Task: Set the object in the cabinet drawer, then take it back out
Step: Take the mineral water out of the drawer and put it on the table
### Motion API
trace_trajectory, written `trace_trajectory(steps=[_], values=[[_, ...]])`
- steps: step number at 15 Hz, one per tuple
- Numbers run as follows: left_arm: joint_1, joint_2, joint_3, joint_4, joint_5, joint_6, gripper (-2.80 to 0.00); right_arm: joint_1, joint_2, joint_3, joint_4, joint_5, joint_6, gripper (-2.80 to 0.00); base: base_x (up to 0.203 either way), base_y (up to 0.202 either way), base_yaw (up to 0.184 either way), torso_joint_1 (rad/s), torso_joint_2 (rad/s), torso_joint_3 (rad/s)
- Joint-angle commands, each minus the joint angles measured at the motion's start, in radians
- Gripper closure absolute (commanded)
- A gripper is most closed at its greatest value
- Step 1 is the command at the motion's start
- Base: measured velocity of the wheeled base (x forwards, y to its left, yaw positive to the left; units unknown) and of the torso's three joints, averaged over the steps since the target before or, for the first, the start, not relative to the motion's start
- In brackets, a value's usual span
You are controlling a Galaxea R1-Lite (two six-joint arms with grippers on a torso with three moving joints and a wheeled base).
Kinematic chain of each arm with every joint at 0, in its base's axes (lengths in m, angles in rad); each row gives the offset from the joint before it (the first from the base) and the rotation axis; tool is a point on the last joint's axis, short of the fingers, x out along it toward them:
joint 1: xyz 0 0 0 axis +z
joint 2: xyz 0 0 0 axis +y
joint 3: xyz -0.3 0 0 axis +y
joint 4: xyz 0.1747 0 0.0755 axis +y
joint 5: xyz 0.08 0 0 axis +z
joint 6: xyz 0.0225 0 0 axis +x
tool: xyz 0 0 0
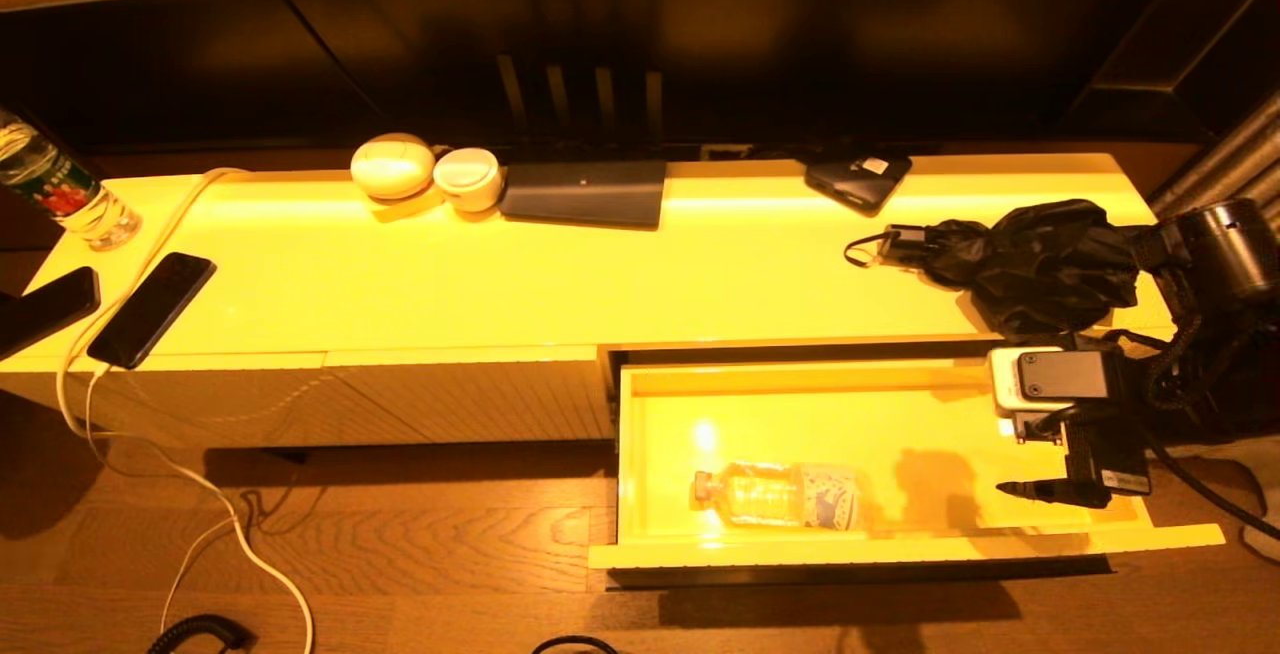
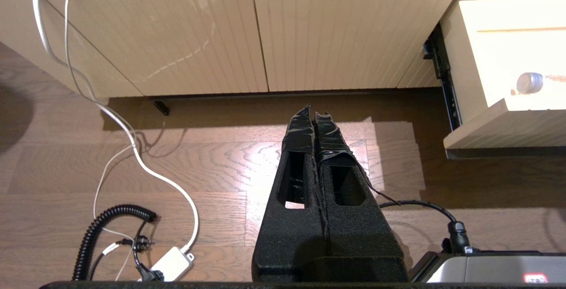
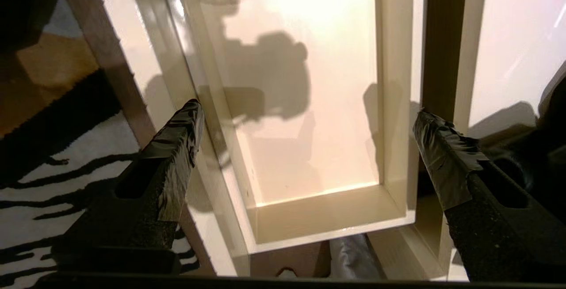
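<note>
left gripper (image 2: 313, 116) parked low over the floor in front of the closed cabinet panels, fingers pressed together, holding nothing. drawer (image 1: 650, 434) pulled out at the cabinet's right end. bottle (image 1: 780, 496) lies on its side inside, near the drawer's front edge, left of middle. right gripper (image 3: 307, 125) over the drawer's right end, fingers spread wide, empty.

2 phones (image 1: 150, 309) w/ white cable (image 1: 150, 234) on cabinet top (image 1: 600, 274); black umbrella (image 1: 1030, 264), water bottle (image 1: 60, 189), dark tablet (image 1: 585, 192).
</note>
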Motion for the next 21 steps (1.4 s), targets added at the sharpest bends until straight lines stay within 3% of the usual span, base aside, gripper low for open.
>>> trace_trajectory(steps=[1, 8, 21], values=[[0.000, 0.000, 0.002, 0.000, 0.000, 0.000, 0.00, 0.036, 0.137, -0.051, 0.003, 0.003, -0.007, -2.80, 0.000, 0.000, 0.000, 0.000, 0.00, 0.000], [0.000, 0.000, 0.002, 0.000, 0.000, 0.000, 0.00, 0.110, 0.331, -0.253, 0.152, 0.000, -0.029, -2.80, 0.000, 0.000, 0.000, 0.000, 0.00, 0.000], [0.000, 0.000, 0.002, 0.000, 0.000, 0.000, 0.00, 0.115, 0.439, -0.398, 0.163, 0.003, -0.024, -2.80, 0.000, 0.000, 0.000, 0.000, 0.00, 0.000]])
